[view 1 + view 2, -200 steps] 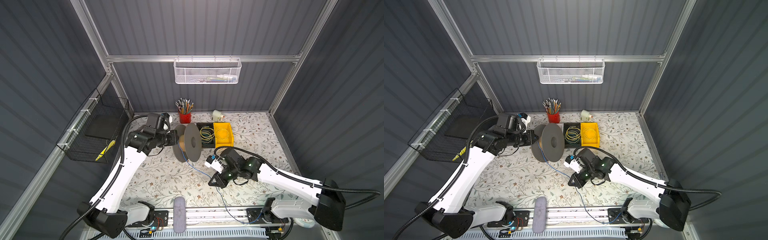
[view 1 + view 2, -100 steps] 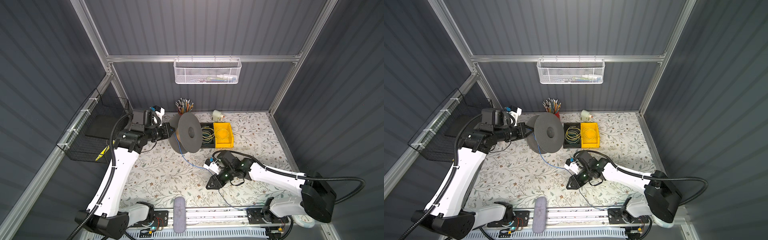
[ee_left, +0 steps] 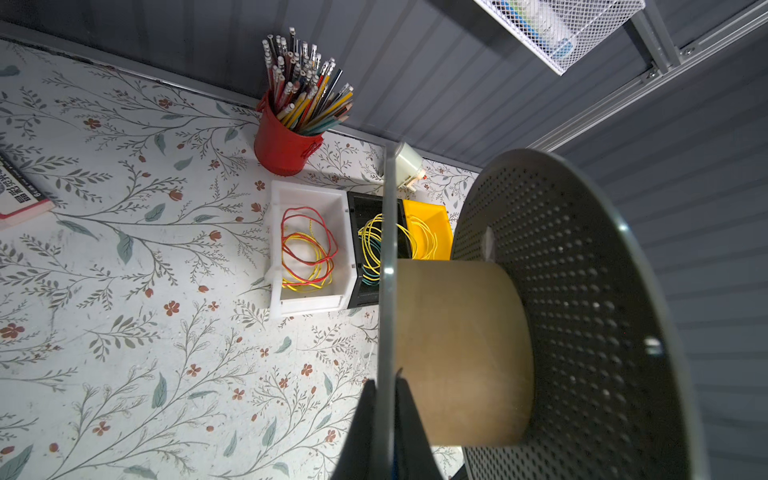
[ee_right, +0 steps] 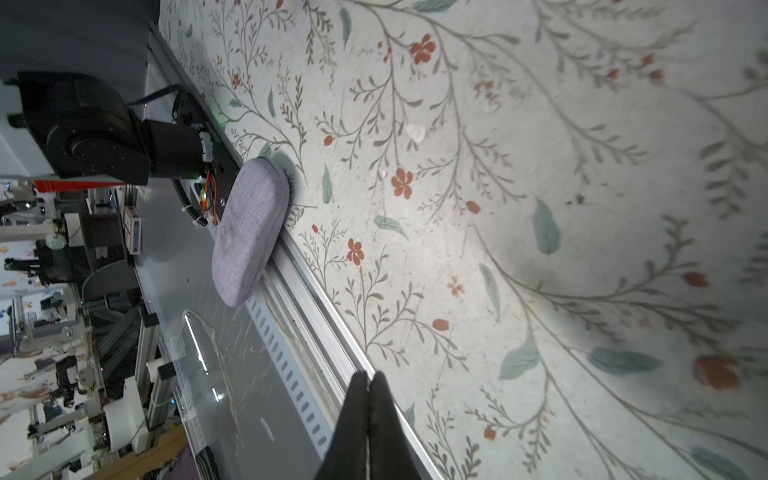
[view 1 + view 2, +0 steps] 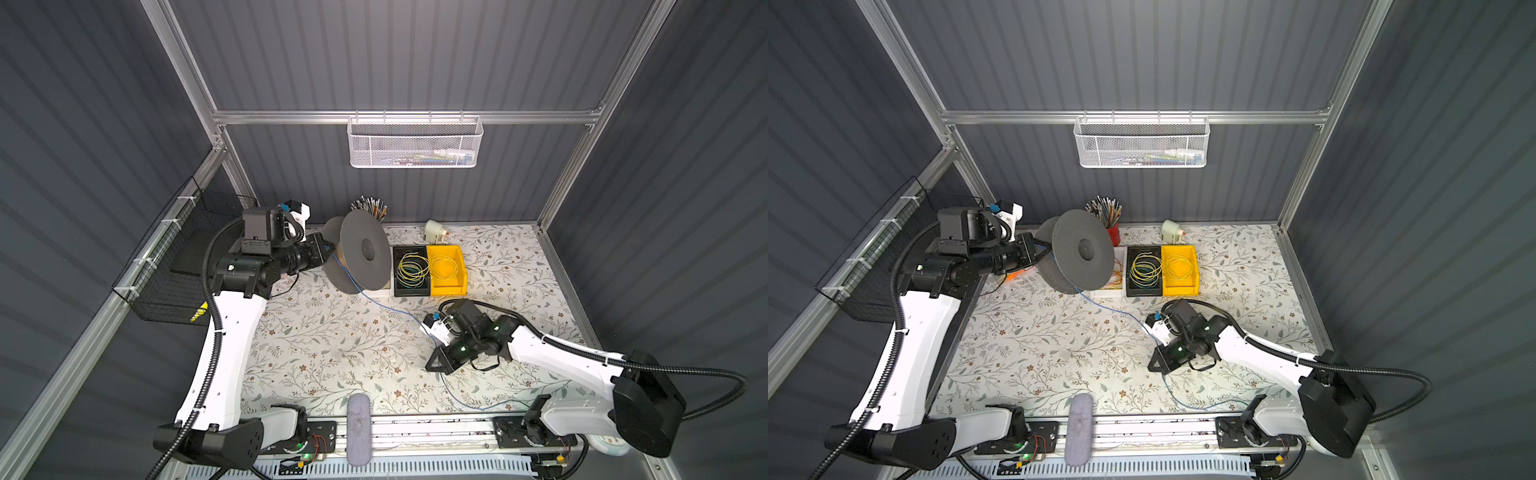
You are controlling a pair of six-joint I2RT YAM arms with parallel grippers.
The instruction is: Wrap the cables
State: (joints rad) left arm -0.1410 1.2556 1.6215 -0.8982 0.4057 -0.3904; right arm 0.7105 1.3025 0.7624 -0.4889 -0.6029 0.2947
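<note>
The spool (image 5: 361, 253) is held clear of the table (image 5: 332, 353), by the look of it, axle level and flanges upright. The left gripper (image 3: 387, 382) pinches the thin rim of the nearer flange, one jaw on either side, a hold that, I'd say, lets the wrist roll the spool and draw line in. The blue cable (image 5: 384, 306) drops from the cardboard core between the flanges and trails across the table away from the spool towards the right gripper (image 4: 368, 379). There it slips out of sight beneath, then loops on towards the front rail. That gripper sits low, jaws pressed flat together. Whether the cable is caught between them I cannot tell, though feeding it under tension would explain the spot. The core looks nearly bare, so early days. Just beside the spool stand three bins in a row: the white bin (image 3: 309, 257) with red and yellow loops, the black bin (image 5: 411, 270) with yellow and green coils, the yellow bin (image 5: 446, 266) with one yellow coil. Behind the spool, a red cup (image 3: 284, 147) crammed with pencils.
</note>
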